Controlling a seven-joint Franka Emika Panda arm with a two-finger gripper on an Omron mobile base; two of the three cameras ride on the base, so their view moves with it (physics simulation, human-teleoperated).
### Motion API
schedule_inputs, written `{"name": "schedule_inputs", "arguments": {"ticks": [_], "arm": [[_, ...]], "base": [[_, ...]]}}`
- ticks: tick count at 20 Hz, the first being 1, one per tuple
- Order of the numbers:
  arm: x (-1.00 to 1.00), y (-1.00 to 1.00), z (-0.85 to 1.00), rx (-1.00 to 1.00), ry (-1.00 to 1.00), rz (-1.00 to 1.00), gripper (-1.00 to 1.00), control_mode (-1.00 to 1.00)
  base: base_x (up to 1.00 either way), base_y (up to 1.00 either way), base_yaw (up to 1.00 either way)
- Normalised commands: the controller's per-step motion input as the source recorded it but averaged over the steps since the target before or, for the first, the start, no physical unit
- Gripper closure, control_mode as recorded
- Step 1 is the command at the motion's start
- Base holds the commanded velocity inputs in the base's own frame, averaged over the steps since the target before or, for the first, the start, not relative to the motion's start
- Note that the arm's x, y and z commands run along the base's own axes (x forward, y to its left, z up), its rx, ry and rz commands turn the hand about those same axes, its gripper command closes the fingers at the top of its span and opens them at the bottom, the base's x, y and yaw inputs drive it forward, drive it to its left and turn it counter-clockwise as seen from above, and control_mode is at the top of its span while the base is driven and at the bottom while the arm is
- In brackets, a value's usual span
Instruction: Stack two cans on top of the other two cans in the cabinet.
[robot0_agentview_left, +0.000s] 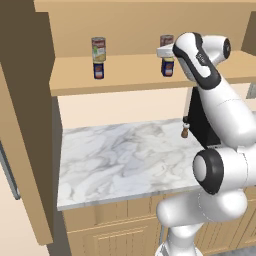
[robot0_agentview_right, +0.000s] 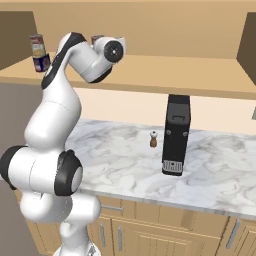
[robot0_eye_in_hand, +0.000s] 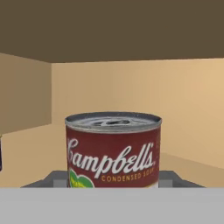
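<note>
On the shelf of the tan cabinet (robot0_agentview_left: 130, 75), a tall red-and-white can (robot0_agentview_left: 98, 49) stands on a short dark blue can (robot0_agentview_left: 98, 71) at the left. Further right, my gripper (robot0_agentview_left: 166, 52) is shut on the second tall can (robot0_eye_in_hand: 113, 148), held straight above the other blue can (robot0_agentview_left: 168, 67). The hand hides where the two meet. In the hand view the grey fingers (robot0_eye_in_hand: 56, 178) press both sides of the can's Campbell's label. The right base view shows the left stack (robot0_agentview_right: 38, 52) and the held can's top (robot0_agentview_right: 96, 38) behind the wrist.
Below the shelf, a marble counter (robot0_agentview_left: 115, 155) carries a tall black appliance (robot0_agentview_right: 176, 134) and a small brown shaker (robot0_agentview_right: 153, 139). A tan side panel (robot0_agentview_left: 25, 110) closes the cabinet on the left. Wooden drawers (robot0_agentview_right: 150, 235) sit under the counter.
</note>
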Motion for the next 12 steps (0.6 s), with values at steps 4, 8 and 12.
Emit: {"name": "schedule_inputs", "arguments": {"ticks": [4, 8, 12], "arm": [[0.00, -0.08, 0.00, 0.00, 0.00, 0.00, 1.00, -1.00], [0.00, -0.06, -0.01, 0.00, -0.01, 0.00, 1.00, -1.00], [0.06, 0.03, -0.11, 0.00, 0.00, 0.00, 1.00, -1.00]], "base": [[0.00, 0.00, 0.00], [0.00, 0.00, 0.00], [0.00, 0.00, 0.00]]}}
